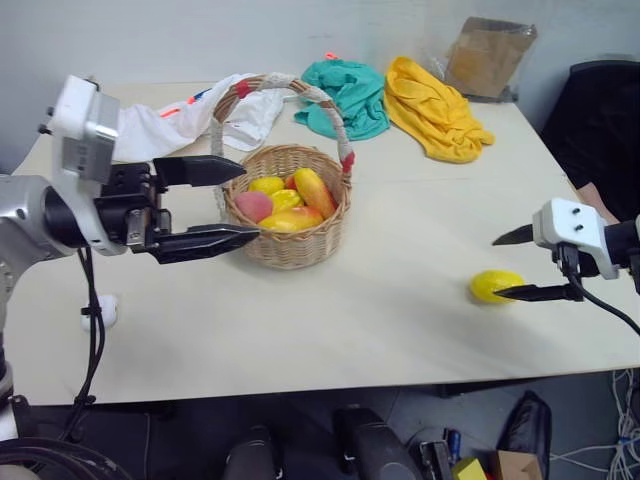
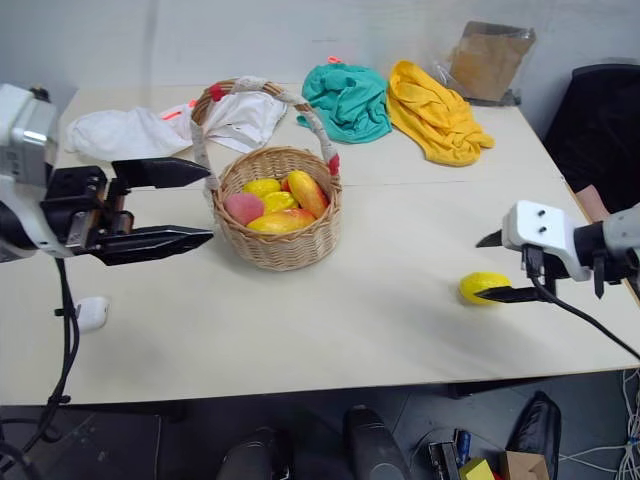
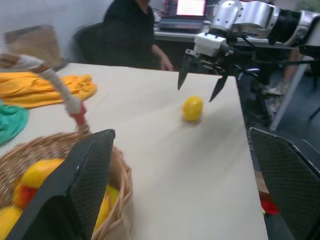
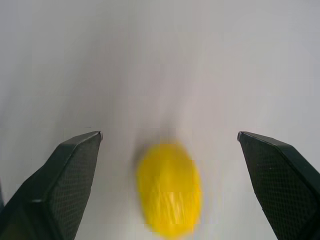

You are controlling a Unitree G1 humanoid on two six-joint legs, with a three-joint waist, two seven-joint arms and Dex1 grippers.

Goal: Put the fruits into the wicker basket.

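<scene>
Most fruits were in the round tan wicker basket (image 1: 288,215) w/ the tall handle. 1 small yellow lemon (image 1: 495,286) was left on the pale table (image 1: 380,320), between the wide-apart fingers of the right end effector (image 1: 515,264). Left end effector (image 1: 235,202) was wide too, holding nothing, by the basket. No words to read.

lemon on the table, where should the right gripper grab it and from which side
Across the lemon's narrow middle, coming down from above. It lies alone on the bare table, long axis running between the open right gripper's fingers, so the short width probably suits the jaws best.
</scene>
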